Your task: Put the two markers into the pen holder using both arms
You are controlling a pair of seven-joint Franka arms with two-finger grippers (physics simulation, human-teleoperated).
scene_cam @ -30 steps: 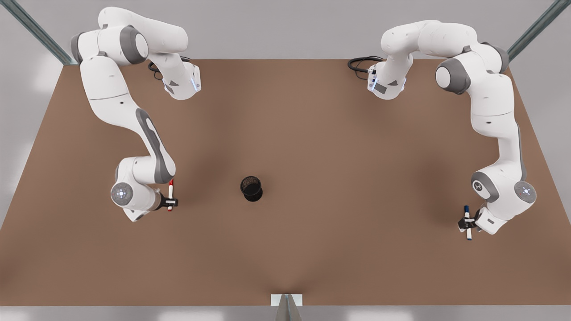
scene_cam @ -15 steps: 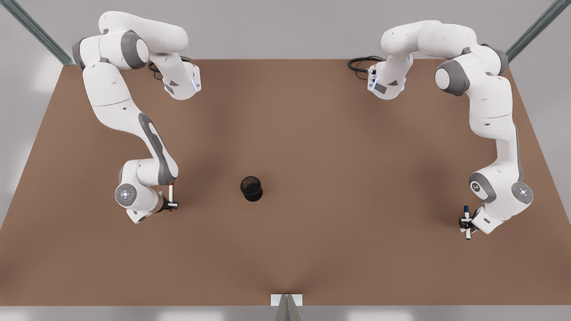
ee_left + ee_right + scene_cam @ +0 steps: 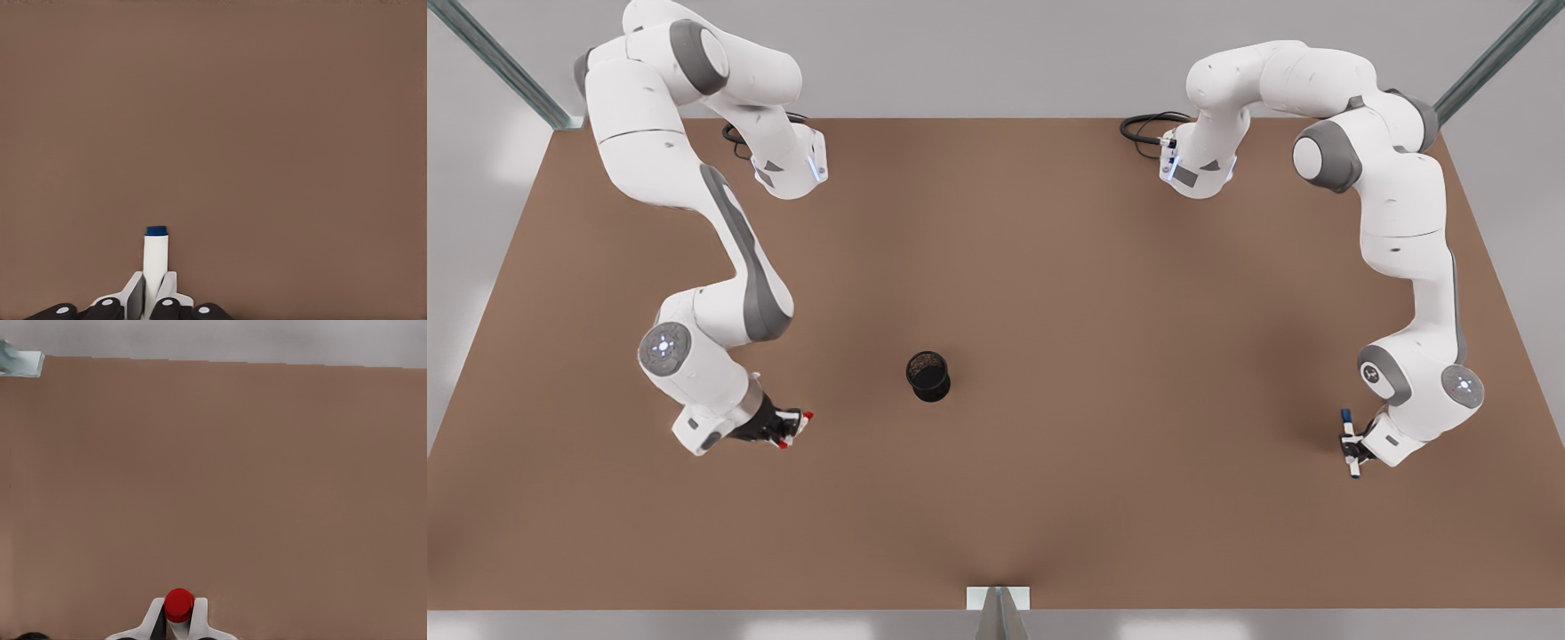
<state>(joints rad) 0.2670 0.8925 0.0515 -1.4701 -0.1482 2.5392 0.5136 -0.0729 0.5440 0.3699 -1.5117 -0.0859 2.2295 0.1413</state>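
Both markers are gripped; neither is in the pen holder point(image 3: 928, 376) yet, which stands alone near the middle of the table point(image 3: 1049, 267).

Right gripper point(image 3: 790, 428), on the front view's left of the holder: fingers closed on the red marker point(image 3: 793, 428), which lies tilted across the fingers with a red end poking out either side. In the right wrist view the red cap point(image 3: 179, 605) sits squarely between the white fingertips point(image 3: 152, 620).

Left gripper point(image 3: 1352, 444), well apart from the holder on the front view's right: fingers closed on the blue marker point(image 3: 1349, 442) near mid-barrel, blue ends showing both sides. In the left wrist view the white barrel point(image 3: 155, 263) stands out from between the fingers, blue end outermost.

Judged step: carry and insert. Best done one arm at a time — the holder mouth is narrow and both wrists would crowd it. Turn each marker near vertical over the rim before lowering. Release only once the lower end is well inside — the cup looks light and may tip if nudged.
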